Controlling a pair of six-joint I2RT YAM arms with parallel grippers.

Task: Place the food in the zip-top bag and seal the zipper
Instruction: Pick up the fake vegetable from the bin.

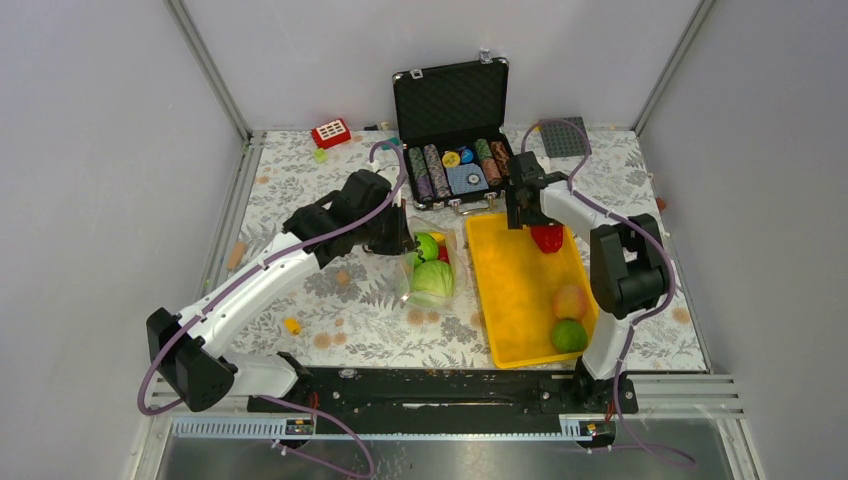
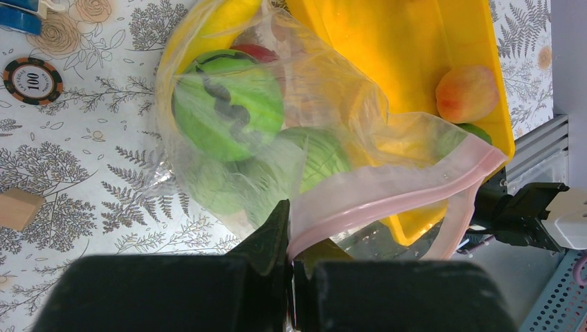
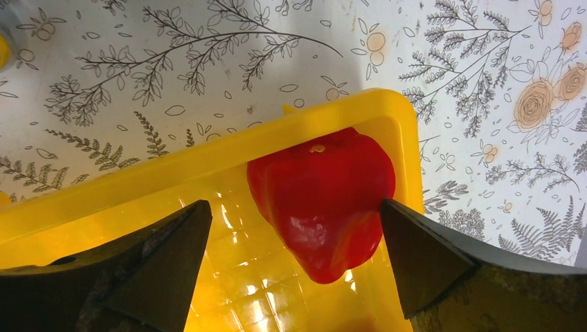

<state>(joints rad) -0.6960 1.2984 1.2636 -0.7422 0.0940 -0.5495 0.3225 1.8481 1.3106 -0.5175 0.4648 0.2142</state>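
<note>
The clear zip-top bag (image 1: 432,262) lies left of the yellow tray (image 1: 500,300) and holds a watermelon (image 2: 225,104), a green cabbage (image 2: 315,155), a banana (image 2: 221,21) and a red piece. My left gripper (image 2: 291,228) is shut on the bag's pinkish zipper strip (image 2: 394,190) at the mouth's far end. My right gripper (image 3: 294,242) is open over the tray's far corner, its fingers either side of a red pepper (image 3: 322,197); it touches neither clearly. A peach (image 1: 570,300) and a green fruit (image 1: 569,335) lie in the tray's near end.
An open black case of poker chips (image 1: 455,165) stands behind the bag and tray. A red brick piece (image 1: 330,133) and a grey baseplate (image 1: 565,137) lie at the back. A loose chip (image 2: 32,79) and a wooden block (image 2: 17,207) lie left of the bag.
</note>
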